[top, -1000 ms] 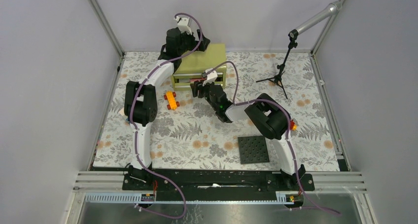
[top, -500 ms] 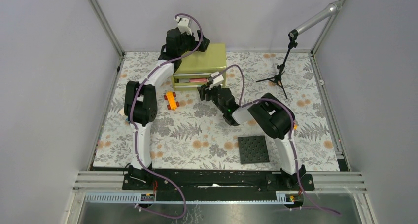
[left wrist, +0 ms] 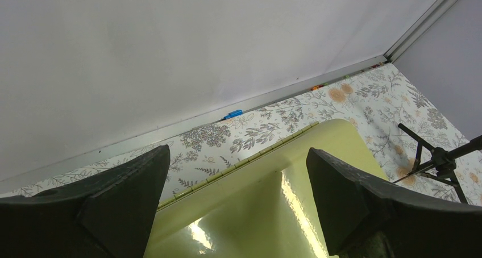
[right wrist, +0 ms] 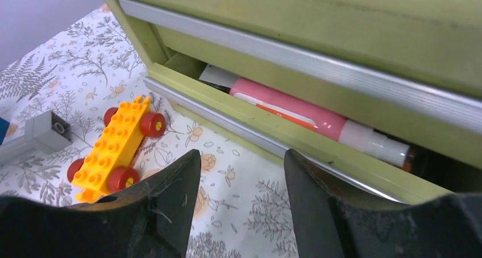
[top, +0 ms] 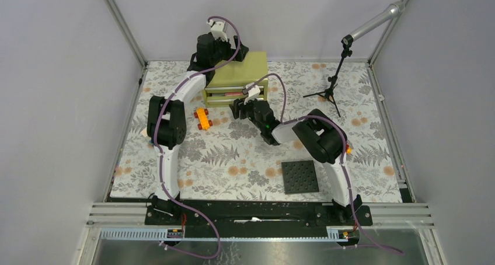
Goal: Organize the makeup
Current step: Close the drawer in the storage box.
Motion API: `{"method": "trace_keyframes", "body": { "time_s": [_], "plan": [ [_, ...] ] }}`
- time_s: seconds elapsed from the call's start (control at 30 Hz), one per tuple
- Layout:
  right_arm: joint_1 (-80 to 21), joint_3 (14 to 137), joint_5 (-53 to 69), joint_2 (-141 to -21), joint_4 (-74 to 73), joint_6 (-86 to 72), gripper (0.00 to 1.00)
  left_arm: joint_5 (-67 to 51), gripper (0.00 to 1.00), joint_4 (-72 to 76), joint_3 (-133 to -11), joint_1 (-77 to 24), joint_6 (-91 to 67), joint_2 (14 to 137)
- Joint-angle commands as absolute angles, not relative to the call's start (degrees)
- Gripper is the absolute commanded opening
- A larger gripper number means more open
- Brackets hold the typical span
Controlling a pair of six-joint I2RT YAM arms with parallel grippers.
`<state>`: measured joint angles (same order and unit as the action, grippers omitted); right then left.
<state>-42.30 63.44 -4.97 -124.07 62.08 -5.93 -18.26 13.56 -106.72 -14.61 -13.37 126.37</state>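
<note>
Pink tube [right wrist: 287, 111] lies in the part-open drawer [right wrist: 227, 120], long axis along the drawer front, just beyond right gripper [right wrist: 241, 207], whose jaws are apart and empty. Left gripper [left wrist: 236, 178]: jaws wide, empty, over the box [left wrist: 267, 212] top. Right arm nearer; next move probably pushes the drawer shut

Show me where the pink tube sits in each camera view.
Top external: pink tube lies in the partly open drawer of the green box, far centre.
Left wrist: not in view; only the box's lid shows.
Right wrist: the tube lies centre frame, inside the drawer.
Shared landmark: the green box, seen in all three.
</note>
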Motion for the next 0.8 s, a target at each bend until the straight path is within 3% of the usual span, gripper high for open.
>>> {"method": "trace_keyframes", "body": {
  "time_s": [0.0, 0.37, 0.77],
  "plan": [
    [-41.71, 71.15, -7.05, -126.16, 56.83, -6.91, 0.63, -19.24, 0.98, 5.39, -105.82, -14.28, -14.70, 128.88],
    [-40.41, 77.81, -7.14, -128.82, 51.45, -11.96, 0.63, -19.40, 0.98, 5.19, -106.07, -14.28, -14.64, 129.42],
    [-40.48, 66.79, 2.04, -122.70, 59.74, -19.79, 0.61, -18.70, 0.97, 3.85, -107.14, -14.27, -13.98, 129.90]
  ]
}}
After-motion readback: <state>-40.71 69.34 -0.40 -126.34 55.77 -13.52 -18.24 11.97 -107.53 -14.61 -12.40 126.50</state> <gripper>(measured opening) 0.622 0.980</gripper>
